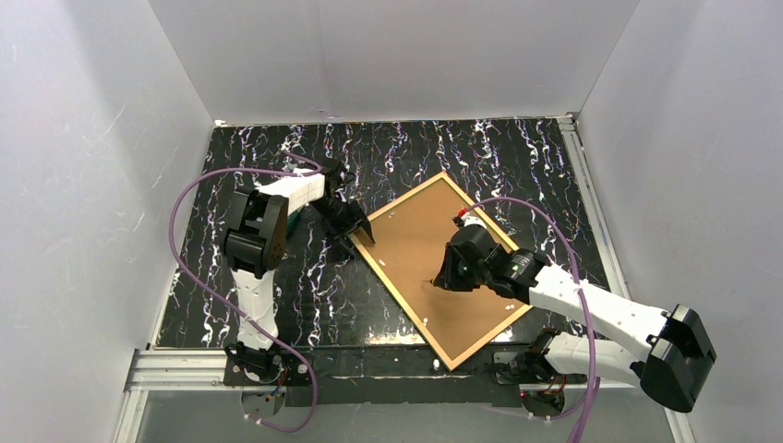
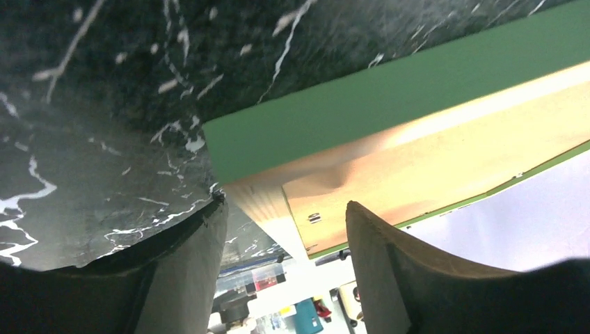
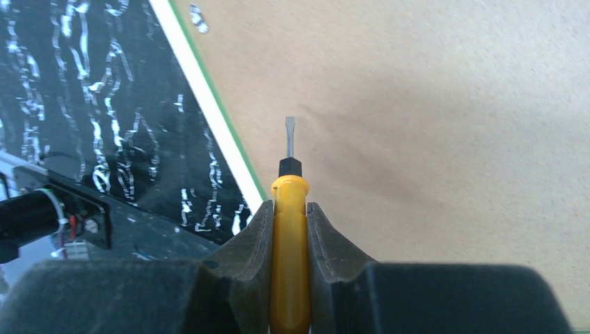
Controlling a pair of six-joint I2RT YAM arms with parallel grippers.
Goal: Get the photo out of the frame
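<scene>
A: Where are we? Biggest first.

B: The counter [image 1: 277, 305] carries the frame [image 2: 431, 83] face down and skewed, one corner pointing far, one near. The brown backing board [image 1: 434, 240] is on top and seated inside the rim. We can't see the photo; we judge it's underneath the board.

A: End effectors?

B: The left end effector [image 2: 285, 204] is at the frame's left corner with its fingers spread. The corner sits between them; we can't tell if they touch. The right end effector [image 3: 289, 209] is over the board, pressed onto the yellow handle of a screwdriver [image 3: 289, 188]. The blade is pointing across the board, near the green rim.

A: Failure modes?

B: The frame isn't clamped, so if we pry, it could skate on the counter. Too steep a blade angle could gouge the board and mark the photo below. The handle could also twist in the pinch under side load.

A: The tabs?

B: There are several small pale tabs around the rim. They're too small to tell if they're bent clear.
</scene>
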